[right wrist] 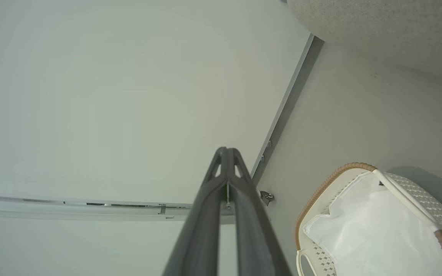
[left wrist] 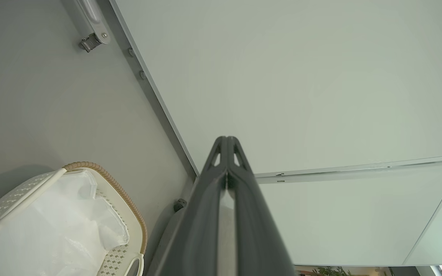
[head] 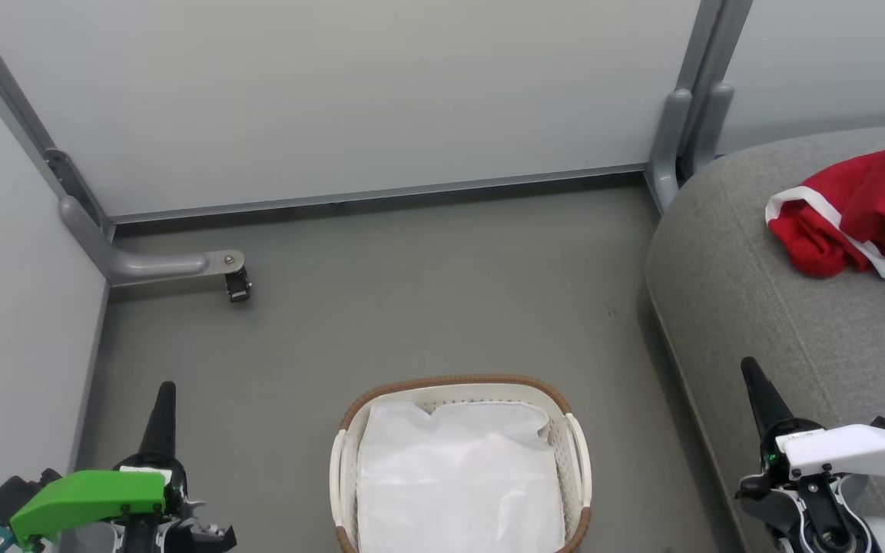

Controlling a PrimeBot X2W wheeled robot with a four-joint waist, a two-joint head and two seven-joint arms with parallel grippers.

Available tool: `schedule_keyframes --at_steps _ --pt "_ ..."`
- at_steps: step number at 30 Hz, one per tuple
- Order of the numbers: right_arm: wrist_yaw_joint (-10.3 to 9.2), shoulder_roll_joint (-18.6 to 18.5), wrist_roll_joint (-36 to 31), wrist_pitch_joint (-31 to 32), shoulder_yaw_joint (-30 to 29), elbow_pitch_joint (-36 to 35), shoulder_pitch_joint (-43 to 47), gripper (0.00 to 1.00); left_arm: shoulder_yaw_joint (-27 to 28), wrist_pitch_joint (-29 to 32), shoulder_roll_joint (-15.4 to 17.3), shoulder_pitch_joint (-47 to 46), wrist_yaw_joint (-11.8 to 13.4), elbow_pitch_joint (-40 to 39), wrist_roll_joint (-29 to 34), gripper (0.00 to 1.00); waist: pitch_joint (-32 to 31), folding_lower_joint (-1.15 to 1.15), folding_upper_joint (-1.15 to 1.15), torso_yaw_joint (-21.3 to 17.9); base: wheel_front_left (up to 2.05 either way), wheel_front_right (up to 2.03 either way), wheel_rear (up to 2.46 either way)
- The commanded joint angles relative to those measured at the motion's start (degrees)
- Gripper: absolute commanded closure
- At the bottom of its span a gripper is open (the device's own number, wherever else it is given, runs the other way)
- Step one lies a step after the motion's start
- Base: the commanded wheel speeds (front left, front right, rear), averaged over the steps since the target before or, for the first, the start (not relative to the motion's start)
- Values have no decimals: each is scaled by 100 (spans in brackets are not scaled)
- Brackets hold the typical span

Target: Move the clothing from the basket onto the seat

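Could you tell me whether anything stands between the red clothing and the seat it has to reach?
Nothing visible does: the clothing already lies on the seat, and the basket holds just its white lining.

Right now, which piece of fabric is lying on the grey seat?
The white-trimmed red garment, bunched on the seat. The plain white sheet lies inside the basket instead.

Passable floor (head: pixel 634 430) between basket (head: pixel 458 382) and seat (head: pixel 734 292)

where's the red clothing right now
In the head view the red clothing lies crumpled on the grey seat at the upper right, on the robot's right side, apart from the basket at bottom centre.
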Motion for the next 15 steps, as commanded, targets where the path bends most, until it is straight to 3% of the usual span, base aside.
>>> schedule_keyframes --at_steps 1,15 --pt "-4 -43 126 42 -37 -58 -74 100 27 39 25 -128 -24 -55 -123 100 -2 0 0 -1 0 0 0" --pt "-3 -40 712 203 -125 -87 -102 100 113 192 25 -217 -71 -70 -663 100 -18 0 0 -10 0 0 0"
